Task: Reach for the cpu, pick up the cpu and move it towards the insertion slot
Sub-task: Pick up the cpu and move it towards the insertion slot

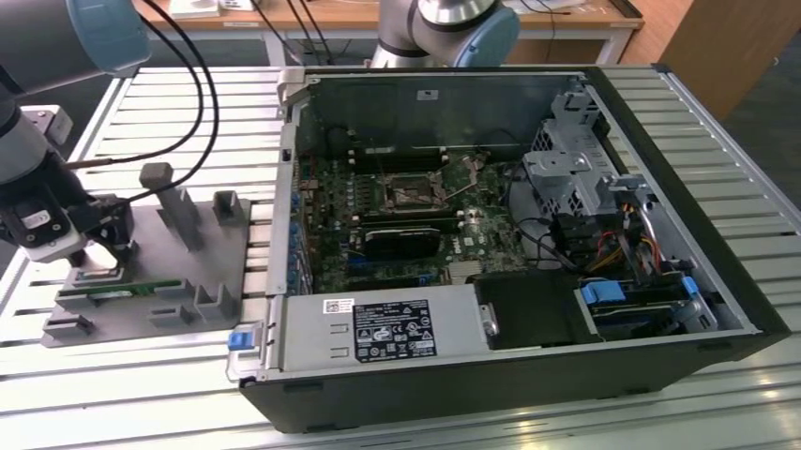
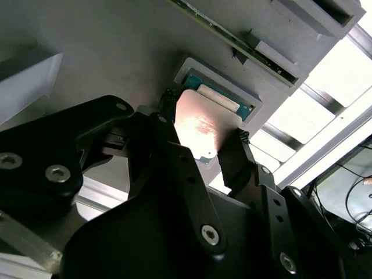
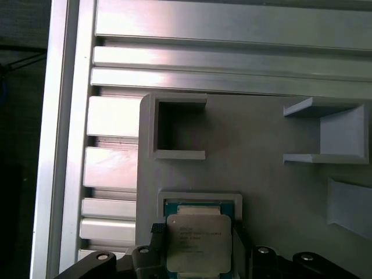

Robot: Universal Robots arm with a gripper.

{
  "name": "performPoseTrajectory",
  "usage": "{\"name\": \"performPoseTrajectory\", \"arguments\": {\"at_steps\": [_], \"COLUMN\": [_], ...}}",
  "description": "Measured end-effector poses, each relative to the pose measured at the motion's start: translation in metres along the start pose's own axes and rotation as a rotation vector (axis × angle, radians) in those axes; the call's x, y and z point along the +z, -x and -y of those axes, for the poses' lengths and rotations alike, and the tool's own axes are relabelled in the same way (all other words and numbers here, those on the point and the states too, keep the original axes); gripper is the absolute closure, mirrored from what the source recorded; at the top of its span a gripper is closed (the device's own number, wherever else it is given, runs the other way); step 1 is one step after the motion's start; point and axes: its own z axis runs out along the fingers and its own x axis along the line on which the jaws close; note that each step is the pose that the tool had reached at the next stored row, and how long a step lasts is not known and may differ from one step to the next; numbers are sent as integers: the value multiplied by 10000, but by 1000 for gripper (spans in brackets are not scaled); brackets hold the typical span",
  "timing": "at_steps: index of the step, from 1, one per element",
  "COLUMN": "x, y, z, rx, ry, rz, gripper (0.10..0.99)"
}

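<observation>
Seeing gripper (image 1: 103, 265) at the exterior view's left, low over grey fixture (image 1: 157, 234) on slatted table (image 1: 150, 394). Reading it as clamped on cpu (image 2: 197, 123): in second wrist view, black fingers (image 2: 168, 139) pressed against two opposite edges of the shiny lid. Same grip in first wrist view, chip pinched between the tips, print on lid facing the camera.

Placing cpu just at its pocket (image 3: 200, 196) in the fixture, lined up with it and inside its rim. Teal board of cpu exposed past the lid's far edge. Can't tell whether slightly raised.

Spotting green memory stick (image 1: 119, 292) standing on edge in the fixture, just beside the gripper. Also noting upright grey posts (image 1: 169, 211) on the fixture, between gripper and case (image 1: 501, 398).

Finding slot (image 1: 411, 192) well apart from gripper, toward the exterior view's right, inside the open case. Silvery frame round a dark centre, sitting on green board (image 1: 328, 225). Long black card (image 1: 407, 242) just beside slot on the same board.

Seeing black cables (image 1: 206, 103) looping down over the table toward the gripper.
</observation>
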Motion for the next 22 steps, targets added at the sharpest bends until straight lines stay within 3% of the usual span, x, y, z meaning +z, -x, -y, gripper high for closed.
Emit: {"name": "performPoseTrajectory", "arguments": {"at_steps": [9, 22], "x": [-16, -117], "y": [-1, -3], "z": [0, -5], "rx": [0, 0], "ry": [3, 3], "rz": [0, 0], "gripper": [549, 549]}}
